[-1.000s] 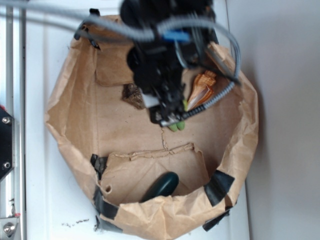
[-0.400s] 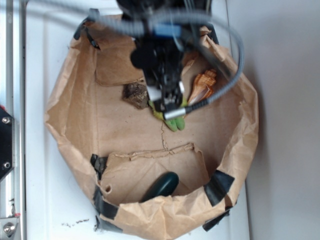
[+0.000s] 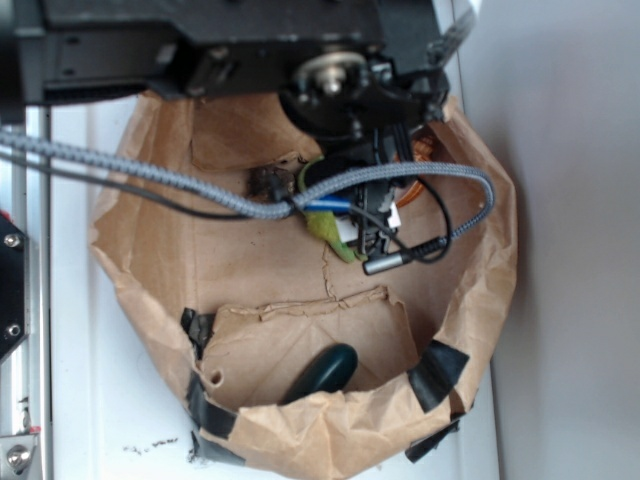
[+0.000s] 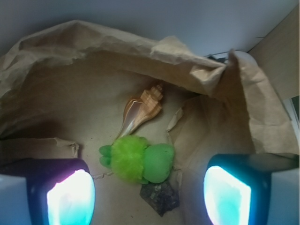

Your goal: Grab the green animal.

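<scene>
The hand (image 4: 145,192) hangs low inside the paper bag (image 3: 150,270), fingers spread wide either side of the green animal (image 4: 138,159).

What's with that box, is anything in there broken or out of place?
The brown paper tub is crumpled, patched with black tape, and its floor shows a tear. The green animal lies on its side between the seashell and a dark rock.

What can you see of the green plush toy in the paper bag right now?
The green plush toy is small and fuzzy: a smooth round head, a fluffier yellow-green body, stubby feet. It lies on its side on the bag's floor, between the open gripper's fingers, ungrasped. The seashell's tip meets its back; a dark rock sits against its front.
</scene>
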Tool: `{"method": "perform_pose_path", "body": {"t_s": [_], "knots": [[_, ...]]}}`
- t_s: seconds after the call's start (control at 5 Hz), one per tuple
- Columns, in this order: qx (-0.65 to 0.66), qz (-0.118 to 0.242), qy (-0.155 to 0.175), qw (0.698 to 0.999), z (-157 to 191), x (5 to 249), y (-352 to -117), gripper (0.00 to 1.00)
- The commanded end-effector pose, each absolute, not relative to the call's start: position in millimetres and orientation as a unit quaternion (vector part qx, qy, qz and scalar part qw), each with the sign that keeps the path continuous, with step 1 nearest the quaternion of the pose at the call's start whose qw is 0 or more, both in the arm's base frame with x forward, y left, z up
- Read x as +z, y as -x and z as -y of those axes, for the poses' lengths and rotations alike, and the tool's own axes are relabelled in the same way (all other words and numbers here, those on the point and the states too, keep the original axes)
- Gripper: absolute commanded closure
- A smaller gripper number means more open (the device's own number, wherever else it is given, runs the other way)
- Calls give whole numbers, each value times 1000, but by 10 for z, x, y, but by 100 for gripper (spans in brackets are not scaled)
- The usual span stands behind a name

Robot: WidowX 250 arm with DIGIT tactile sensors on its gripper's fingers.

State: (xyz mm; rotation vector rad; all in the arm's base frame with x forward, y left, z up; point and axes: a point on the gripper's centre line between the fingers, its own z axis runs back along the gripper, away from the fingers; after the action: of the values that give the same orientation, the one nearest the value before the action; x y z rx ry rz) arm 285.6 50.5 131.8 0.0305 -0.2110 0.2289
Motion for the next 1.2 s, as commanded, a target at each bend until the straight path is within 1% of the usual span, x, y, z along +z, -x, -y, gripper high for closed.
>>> {"method": "perform_pose_path", "body": {"t_s": [0.0, 0.2, 0.4, 0.6, 0.8, 1.0], "knots": [[8, 128, -45, 991, -552, 1313, -3044, 0], [-114, 135, -71, 982, -550, 1154, -3107, 0], [-176, 118, -64, 975, -593, 1068, -3109, 0], [-198, 116, -67, 971, -605, 995, -3095, 0], [-217, 111, -84, 966, -585, 887, -3039, 0], [-235, 91, -75, 965, -547, 796, -2966, 0]]}}
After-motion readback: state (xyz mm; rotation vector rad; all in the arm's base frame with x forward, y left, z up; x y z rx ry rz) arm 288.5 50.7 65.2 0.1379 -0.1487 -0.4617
